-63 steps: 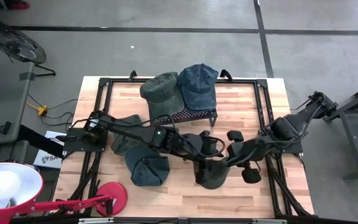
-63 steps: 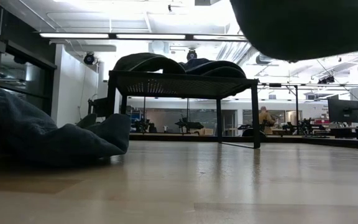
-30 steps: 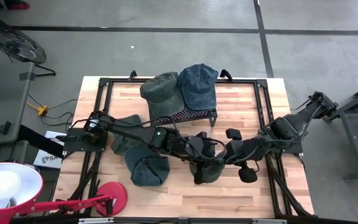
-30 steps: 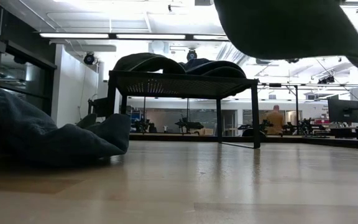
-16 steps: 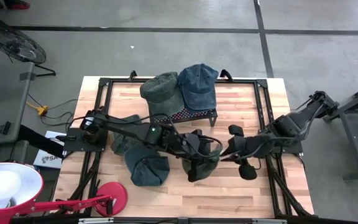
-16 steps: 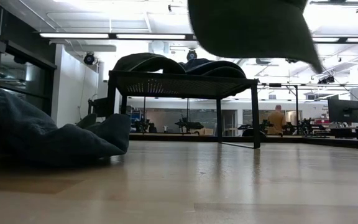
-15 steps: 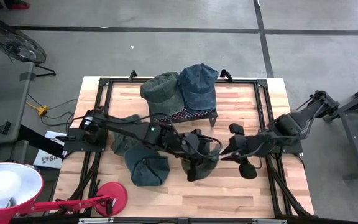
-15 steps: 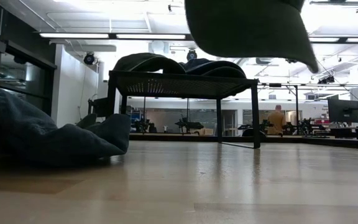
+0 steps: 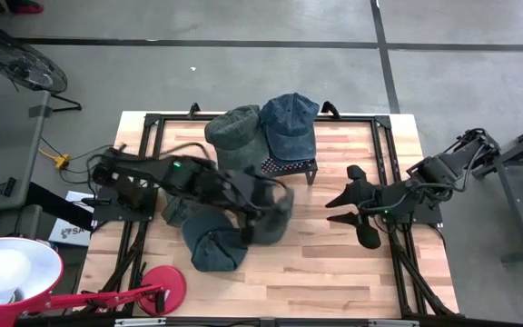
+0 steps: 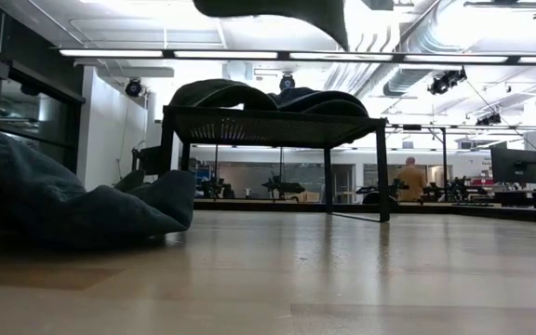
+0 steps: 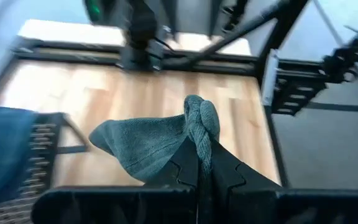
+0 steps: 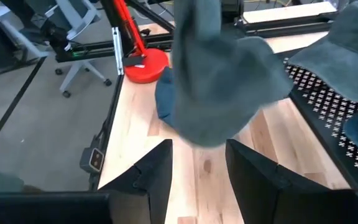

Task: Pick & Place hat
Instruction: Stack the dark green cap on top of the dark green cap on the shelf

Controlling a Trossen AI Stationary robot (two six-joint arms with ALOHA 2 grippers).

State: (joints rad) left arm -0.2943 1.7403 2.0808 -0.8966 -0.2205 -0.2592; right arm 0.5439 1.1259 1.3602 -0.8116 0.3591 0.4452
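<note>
A grey-green hat [image 9: 278, 216] hangs above the middle of the table, with my left gripper [image 9: 263, 207] shut on it; the left wrist view shows its cloth [image 11: 145, 146] spreading beyond the fingers. In the low view only its lower edge [image 10: 277, 9] shows, at the top of the picture. My right gripper [image 9: 343, 207] stands open to the hat's right, apart from it, and the hat [image 12: 222, 81] fills the upper middle of the view past its spread fingers. A black mesh rack [image 9: 289, 169] at the far middle carries a green hat [image 9: 234, 132] and a blue hat [image 9: 291, 123]. My left gripper pinches a bunched, twisted fold of the hat's edge [image 11: 199, 123] between its two fingers, coming from the table's left. Several layers are gathered there. The hat is lifted clear of the table, and the rest of it hangs slack beside the fingers.
A blue hat [image 9: 214, 245] and another dark one [image 9: 182, 207] lie on the table's left half. A red lamp base [image 9: 162, 289] stands at the near left. Bare wood [image 9: 334, 263] lies at the near right. A black frame [image 9: 384, 154] runs around the table.
My right gripper has opened, let go of the hat and moved up and slightly toward the table's far edge. My left gripper has carried the hat up and toward the table's left and far edges; the hat now hangs from it alone.
</note>
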